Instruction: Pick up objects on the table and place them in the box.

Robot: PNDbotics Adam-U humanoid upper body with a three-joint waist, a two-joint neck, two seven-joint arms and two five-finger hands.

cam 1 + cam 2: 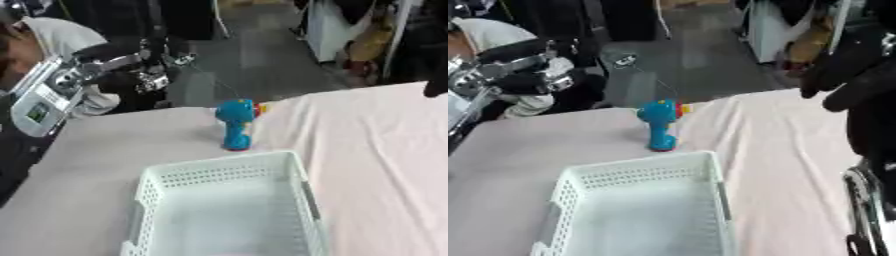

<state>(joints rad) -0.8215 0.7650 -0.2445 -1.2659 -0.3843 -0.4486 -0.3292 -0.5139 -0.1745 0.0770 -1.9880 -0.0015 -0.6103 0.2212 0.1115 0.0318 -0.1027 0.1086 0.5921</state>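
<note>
A blue toy [236, 126] with red and yellow bits at its top stands upright on the pale tablecloth, just beyond the far rim of the white perforated box [220, 165]. Nothing shows inside the box. My right hand [843, 75] hangs black at the upper right, above the table's far right edge and well to the right of the toy, its fingers relaxed and holding nothing. My left hand [150, 70] is raised at the upper left, past the table's far edge, on a silver and black forearm. Its outline is blurred.
The table [376, 150] is covered in a pale pink cloth, with bare stretches left and right of the box. Part of my right arm [868, 200] shows at the lower right edge. A person in a pale hooded top [61, 35] sits beyond the far left corner.
</note>
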